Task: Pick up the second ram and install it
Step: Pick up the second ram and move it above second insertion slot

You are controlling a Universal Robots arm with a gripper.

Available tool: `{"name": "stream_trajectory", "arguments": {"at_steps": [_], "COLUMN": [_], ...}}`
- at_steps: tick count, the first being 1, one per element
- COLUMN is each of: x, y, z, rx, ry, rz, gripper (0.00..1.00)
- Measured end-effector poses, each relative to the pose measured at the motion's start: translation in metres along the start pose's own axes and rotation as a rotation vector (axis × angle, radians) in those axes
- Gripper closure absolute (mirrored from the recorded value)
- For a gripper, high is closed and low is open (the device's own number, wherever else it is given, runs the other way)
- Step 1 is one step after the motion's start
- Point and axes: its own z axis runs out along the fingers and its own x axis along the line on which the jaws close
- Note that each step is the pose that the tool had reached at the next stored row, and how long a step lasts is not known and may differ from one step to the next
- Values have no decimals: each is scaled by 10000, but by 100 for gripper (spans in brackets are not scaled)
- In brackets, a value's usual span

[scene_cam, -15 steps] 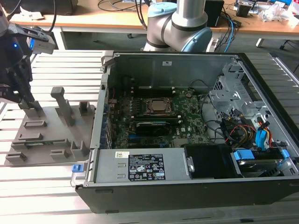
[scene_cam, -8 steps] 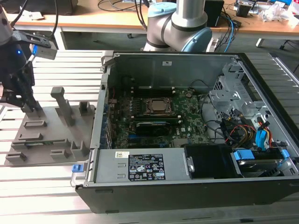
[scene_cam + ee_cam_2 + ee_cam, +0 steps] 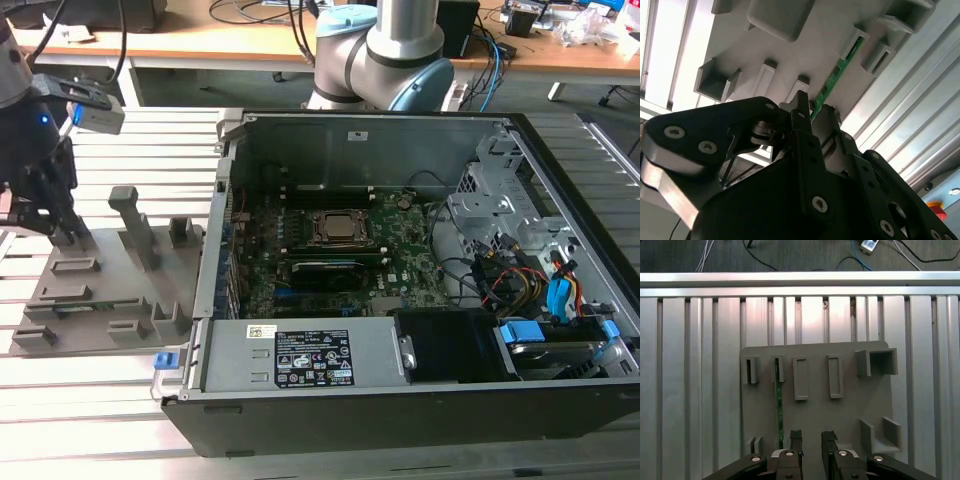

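Observation:
The second ram [image 3: 779,407] is a thin green stick standing on edge in a slot of the grey fixture plate [image 3: 850,412]; it also shows in the second wrist view [image 3: 836,77]. My gripper [image 3: 811,437] hovers low over the plate with its fingers [image 3: 796,440] a little apart and bare plate between them. In the first wrist view the ram runs just beside one finger, outside the gap. In the second wrist view the gripper [image 3: 816,107] meets the ram's near end. In the exterior view the gripper [image 3: 50,225] hangs over the plate [image 3: 110,290] at the exterior view's left.
An open computer case [image 3: 400,350] lies to the exterior view's right of the plate, with the motherboard [image 3: 400,265] and its CPU socket [image 3: 343,228] exposed. Posts and blocks [image 3: 128,215] rise from the plate. The slatted metal table [image 3: 90,400] lies under everything.

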Motion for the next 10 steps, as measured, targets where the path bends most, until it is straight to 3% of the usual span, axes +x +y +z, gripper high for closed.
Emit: {"name": "stream_trajectory", "arguments": {"at_steps": [10], "x": [0], "y": [-4], "z": [105], "rx": [1], "ry": [0], "rz": [0], "gripper": [70]}}
